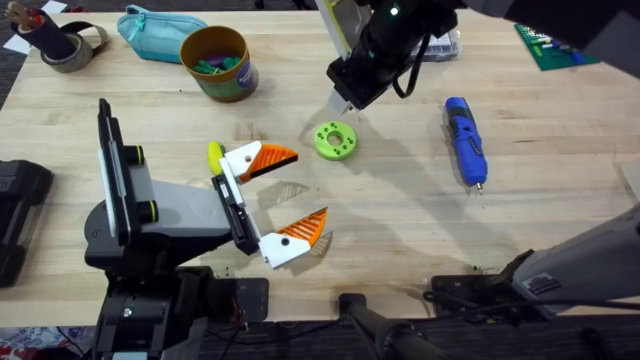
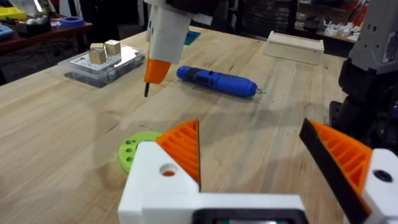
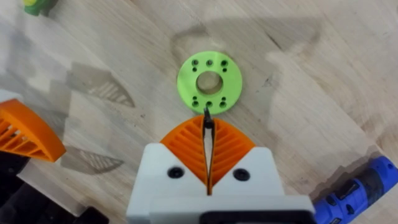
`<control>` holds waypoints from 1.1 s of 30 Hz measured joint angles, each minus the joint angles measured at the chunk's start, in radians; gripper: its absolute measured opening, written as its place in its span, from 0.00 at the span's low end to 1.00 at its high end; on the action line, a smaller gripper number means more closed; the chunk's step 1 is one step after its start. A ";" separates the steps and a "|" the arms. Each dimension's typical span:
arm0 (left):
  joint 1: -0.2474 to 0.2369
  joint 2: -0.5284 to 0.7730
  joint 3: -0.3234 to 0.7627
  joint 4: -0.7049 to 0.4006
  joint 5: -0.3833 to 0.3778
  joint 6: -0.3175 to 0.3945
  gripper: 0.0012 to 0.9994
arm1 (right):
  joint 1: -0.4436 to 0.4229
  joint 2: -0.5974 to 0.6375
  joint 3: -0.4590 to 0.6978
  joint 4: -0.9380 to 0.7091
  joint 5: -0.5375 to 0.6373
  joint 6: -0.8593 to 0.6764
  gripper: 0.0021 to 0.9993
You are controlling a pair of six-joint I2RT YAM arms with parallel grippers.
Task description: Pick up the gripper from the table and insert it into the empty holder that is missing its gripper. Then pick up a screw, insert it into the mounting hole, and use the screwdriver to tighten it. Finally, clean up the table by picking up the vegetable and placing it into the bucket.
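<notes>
My right gripper (image 1: 341,102) hangs just above a green disc (image 1: 335,140) with a ring of small holes, shut on a thin dark screw (image 3: 207,118) that points down at the disc (image 3: 209,82). From the left wrist view the screw (image 2: 147,91) hangs clear of the table. My left gripper (image 1: 286,195) rests open and empty near the front, orange pads (image 2: 183,149) spread wide. The blue screwdriver (image 1: 465,140) lies to the right of the disc. A small yellow-green vegetable (image 1: 214,155) lies beside the left gripper. The ochre bucket (image 1: 217,62) stands at the back left. The holder is out of view.
A teal pouch (image 1: 155,35) and a tape roll (image 1: 70,45) lie beside the bucket. A clear parts box (image 2: 102,62) with wooden cubes sits at the back, and a green circuit board (image 1: 545,45) lies at the far right. A black block (image 1: 15,215) sits at the left edge.
</notes>
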 joint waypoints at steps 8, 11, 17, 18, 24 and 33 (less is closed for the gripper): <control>0.000 0.000 0.000 0.000 0.000 0.000 0.99 | 0.000 0.003 0.000 -0.035 -0.002 0.000 0.00; 0.000 0.000 0.000 0.000 0.000 0.000 0.99 | 0.000 0.003 0.001 -0.044 -0.002 0.000 0.00; 0.000 0.000 0.000 0.000 0.000 0.000 0.99 | 0.000 0.003 0.131 -0.170 -0.002 -0.033 0.00; 0.000 0.000 0.000 0.000 0.000 0.000 0.99 | 0.000 0.002 0.172 -0.204 -0.003 -0.044 0.00; 0.000 0.000 0.000 0.000 0.000 0.000 0.99 | -0.001 -0.002 0.411 -0.374 -0.005 -0.116 0.01; 0.000 0.000 0.000 0.000 0.000 0.000 0.99 | -0.001 -0.002 0.669 -0.494 -0.005 -0.198 0.01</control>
